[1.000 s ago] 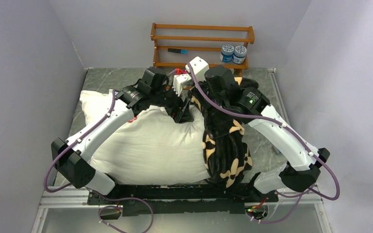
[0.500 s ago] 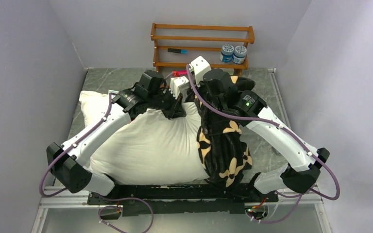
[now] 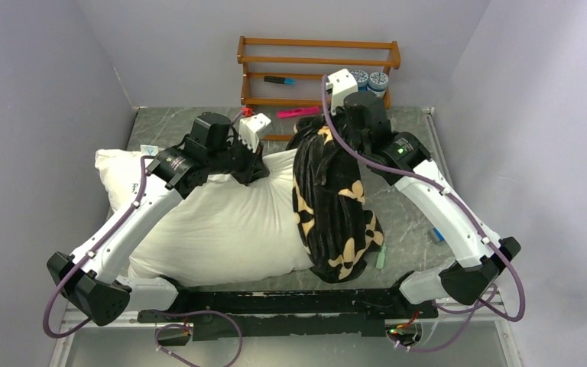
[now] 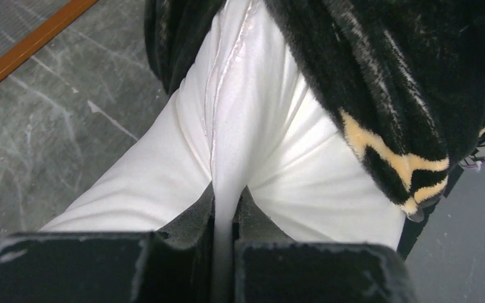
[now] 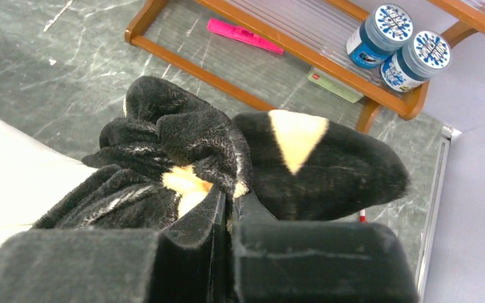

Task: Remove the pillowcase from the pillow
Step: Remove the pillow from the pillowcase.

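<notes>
1. Since the earlier picture, the pillow (image 3: 214,222) has been dragged to the left. The pillowcase (image 3: 329,202) has been lifted toward the back, so more white is shown.
2. The left claw (image 4: 225,201) has been shut on a fold of the pillow, right along its seam. The white cloth is seen pinched in it.
3. The right claw (image 5: 229,203) is clenched on a bunch of the pillowcase's black plush.
4. The pillow is laid across the table (image 3: 397,222), and its left end is bare. The pillowcase is bunched around the right end only. It is held up at the back, near the shelf (image 3: 317,73).
5. The step in hand is judged to be the pulling apart: pillow to the left, pillowcase to the right.
6. For this to be done well, both grips should be kept tight. The pillow should be held firm or drawn left. The pillowcase should be pulled right and a bit up, off the pillow's end.
7. The pull should be made slowly and straight. If it is made crooked, the plush may get caught on a pillow corner.
8. Only a thin fold is held by the left claw, so it could slip out. A hard jerk is best not used.
9. Care should be taken that the shelf is not bumped by the right arm.
</notes>
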Available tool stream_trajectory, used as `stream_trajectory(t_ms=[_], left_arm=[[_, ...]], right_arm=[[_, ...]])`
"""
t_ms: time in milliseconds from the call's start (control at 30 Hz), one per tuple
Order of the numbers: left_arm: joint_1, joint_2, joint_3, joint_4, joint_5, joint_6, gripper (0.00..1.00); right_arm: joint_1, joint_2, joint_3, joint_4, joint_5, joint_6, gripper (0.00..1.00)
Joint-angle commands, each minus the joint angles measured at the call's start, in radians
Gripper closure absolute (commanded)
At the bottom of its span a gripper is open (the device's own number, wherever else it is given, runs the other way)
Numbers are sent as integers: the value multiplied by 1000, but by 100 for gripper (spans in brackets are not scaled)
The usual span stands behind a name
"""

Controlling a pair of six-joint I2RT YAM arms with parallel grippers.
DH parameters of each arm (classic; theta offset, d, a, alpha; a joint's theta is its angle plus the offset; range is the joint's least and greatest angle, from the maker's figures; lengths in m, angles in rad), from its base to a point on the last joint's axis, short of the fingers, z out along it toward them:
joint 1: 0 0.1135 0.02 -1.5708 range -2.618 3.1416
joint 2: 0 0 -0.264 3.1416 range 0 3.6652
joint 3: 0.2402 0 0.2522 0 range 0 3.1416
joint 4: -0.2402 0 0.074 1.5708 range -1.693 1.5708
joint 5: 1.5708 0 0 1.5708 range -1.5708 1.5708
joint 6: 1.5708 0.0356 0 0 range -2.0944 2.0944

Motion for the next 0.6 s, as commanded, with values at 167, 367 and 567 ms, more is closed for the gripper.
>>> stream_trajectory(t_ms=[167, 367, 567], left_arm=[[65, -87, -17, -209, -357, 1, 95], [68, -100, -28, -232, -404, 1, 95], [68, -114, -52, -192, -302, -36, 95]], right_arm=[[-203, -4, 104, 58, 157, 35, 100], [-331, 31, 92, 18, 89, 100, 100], [-334, 20, 82, -1, -161, 111, 89]])
